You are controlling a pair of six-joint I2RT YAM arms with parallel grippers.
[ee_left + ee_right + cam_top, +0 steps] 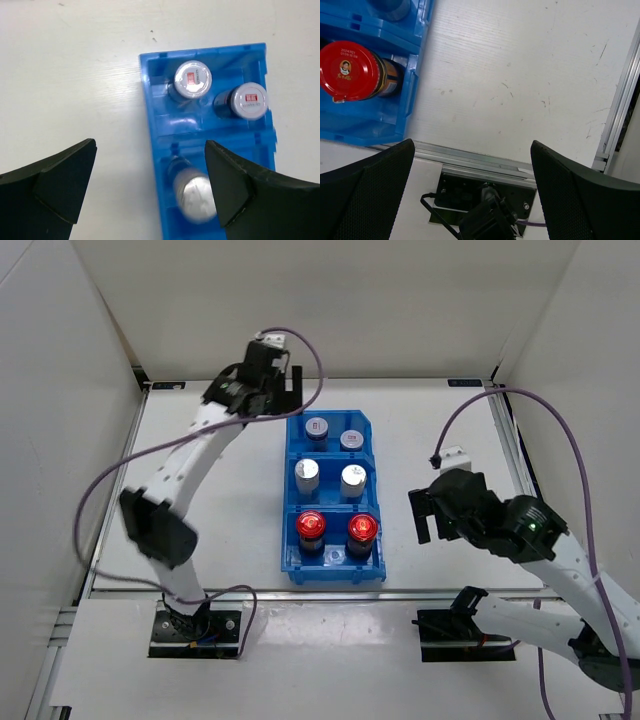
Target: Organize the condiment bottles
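All six condiment bottles (pixel 354 480) stand paired in the blue bin (pixel 335 570) at frame centre. The left pincer (pixel 288 390), at the bin's upper-left corner, and the right pincer (pixel 428 515) both gape wide and empty. The left should draw back to the left, away from the bin.

Right-wrist view: the right gripper (pixel 472 150) hangs above the white table (pixel 520 75), its two dark fingers (pixel 370 195) spread wide with nothing between them. At upper left, a red-capped bottle (pixel 351 70) stands upright in the end compartment of a blue bin (pixel 370 127). A metal rail (pixel 470 160) borders the table's edge below.
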